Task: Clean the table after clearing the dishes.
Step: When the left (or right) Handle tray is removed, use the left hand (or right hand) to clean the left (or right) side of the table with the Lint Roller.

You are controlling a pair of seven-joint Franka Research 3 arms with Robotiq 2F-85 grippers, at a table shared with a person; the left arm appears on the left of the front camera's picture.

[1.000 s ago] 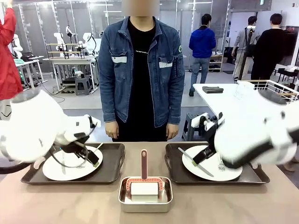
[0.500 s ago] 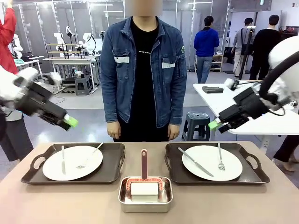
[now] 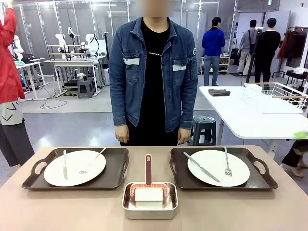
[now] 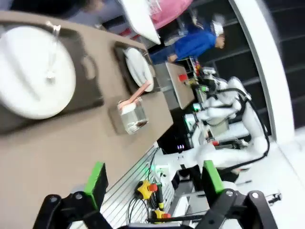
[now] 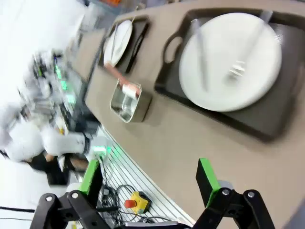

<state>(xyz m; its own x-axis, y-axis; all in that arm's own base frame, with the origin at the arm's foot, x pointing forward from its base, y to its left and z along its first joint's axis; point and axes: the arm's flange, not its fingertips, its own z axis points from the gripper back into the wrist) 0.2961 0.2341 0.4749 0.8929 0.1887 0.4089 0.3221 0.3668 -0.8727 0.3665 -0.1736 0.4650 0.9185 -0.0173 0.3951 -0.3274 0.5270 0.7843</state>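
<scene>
Front view: dishes (image 3: 74, 167) on handled trays (image 3: 118, 166) by far edge of counter (image 3: 57, 207), one toward each side edge, likely one lift each. Wrist views: left gripper (image 4: 153, 177) and right gripper (image 5: 148, 179) spread wide, empty.

— What class of premises is this?
— A robotics lab. It has an open grey floor (image 3: 72, 120), equipment benches (image 3: 72, 62) and a yellow emergency-stop box (image 5: 133, 202) with a red button.
— Anything further?
— People (image 3: 213, 45) stand working at the rear.
</scene>
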